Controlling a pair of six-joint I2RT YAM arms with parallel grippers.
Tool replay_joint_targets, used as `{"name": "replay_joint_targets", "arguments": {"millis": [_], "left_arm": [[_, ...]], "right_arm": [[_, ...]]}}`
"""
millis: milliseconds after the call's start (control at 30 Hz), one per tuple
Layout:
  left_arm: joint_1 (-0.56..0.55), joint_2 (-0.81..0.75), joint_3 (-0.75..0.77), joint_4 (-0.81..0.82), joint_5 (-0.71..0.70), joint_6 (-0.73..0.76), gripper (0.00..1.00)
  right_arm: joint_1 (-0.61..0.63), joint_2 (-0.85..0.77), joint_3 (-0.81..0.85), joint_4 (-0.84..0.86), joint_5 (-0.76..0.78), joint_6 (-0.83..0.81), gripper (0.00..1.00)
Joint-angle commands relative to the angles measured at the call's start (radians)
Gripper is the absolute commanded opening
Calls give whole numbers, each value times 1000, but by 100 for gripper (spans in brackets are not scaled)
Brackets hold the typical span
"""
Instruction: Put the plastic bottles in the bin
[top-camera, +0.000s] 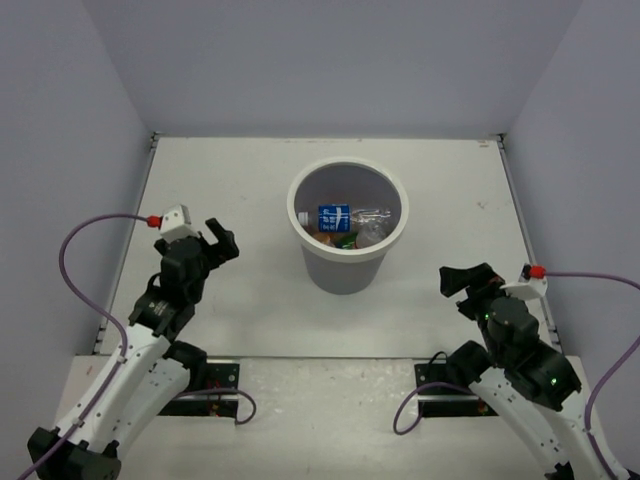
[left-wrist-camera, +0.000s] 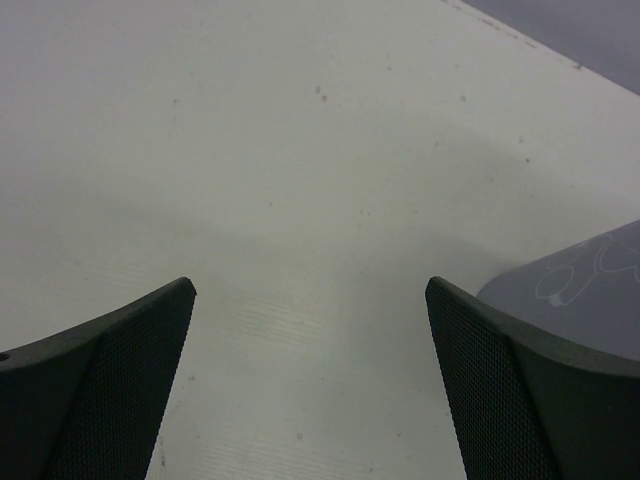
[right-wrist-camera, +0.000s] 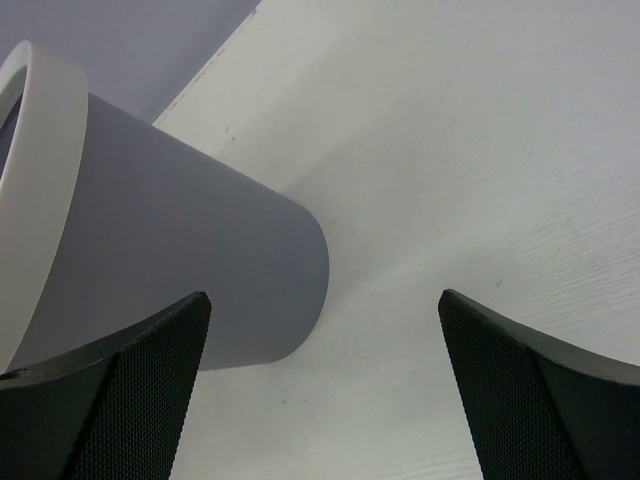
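one bin (top-camera: 345, 272) holds at least three bottles (top-camera: 334, 217).

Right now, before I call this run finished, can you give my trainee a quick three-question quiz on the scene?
1. True or false: the left end effector and the right end effector are both open and empty.
2. The blue-labelled bottle lies: A in the left end effector; B in the bin; C in the right end effector.
3. How many bottles does the top view show on the table outside the bin?
Key: 1 true; 2 B; 3 none.
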Motion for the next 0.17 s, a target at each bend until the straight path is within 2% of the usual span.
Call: {"name": "replay_joint_targets", "arguments": {"millis": [0,133], "left_arm": [[5,-58,-5,42,-40,-30,100],[5,-63,-19,48,-27,-30,100]], "right_arm": [[0,-3,4,-18,61,47,99],[0,-24,-12,-15,56,51,99]]}}
